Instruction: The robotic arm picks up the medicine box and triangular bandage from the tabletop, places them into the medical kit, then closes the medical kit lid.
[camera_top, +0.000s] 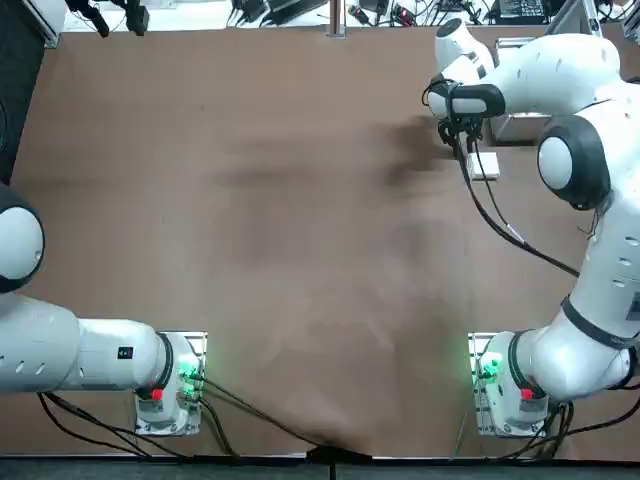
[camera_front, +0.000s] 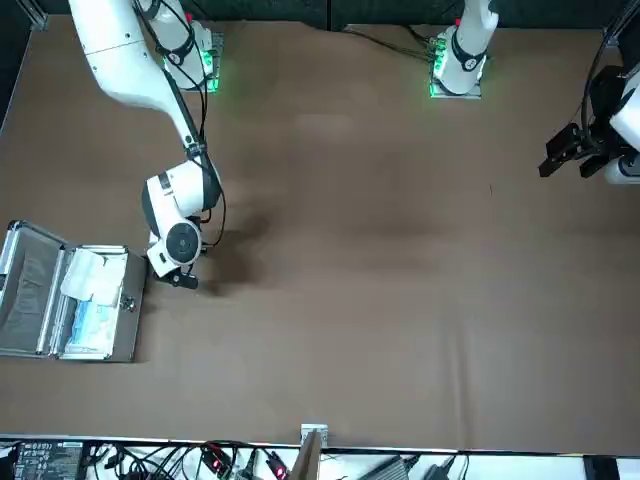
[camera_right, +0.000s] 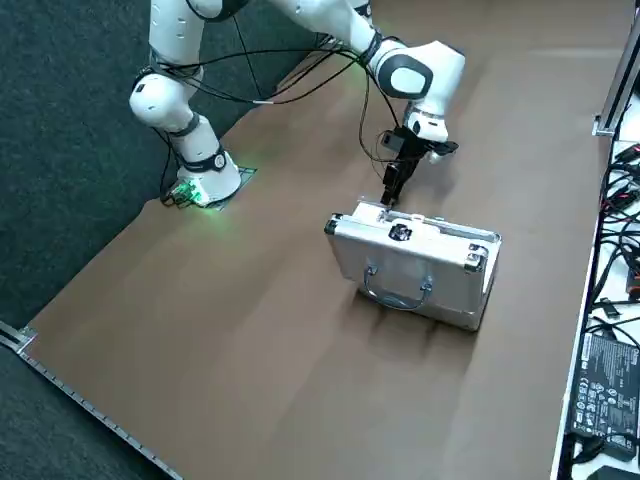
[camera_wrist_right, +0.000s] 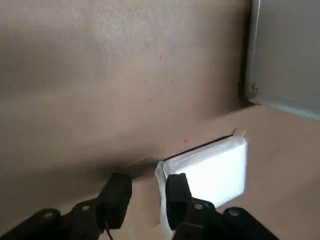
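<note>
The wrist view shows the right hand (camera_wrist_right: 148, 192) spread above the table (camera_wrist_right: 125, 110), one finger over a small white pack (camera_wrist_right: 215, 172), which the front view hides. The front view alone reveals white contents (camera_front: 95, 278) inside the open medical kit (camera_front: 127, 310).

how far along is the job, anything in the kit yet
Partly done, it seems: white packets lie in the medical kit, though I can't tell whether a task item is among them. Nothing is in hand: the right gripper is open beside a white item on the table. Left to do: put that item in and close the lid, now open.
</note>
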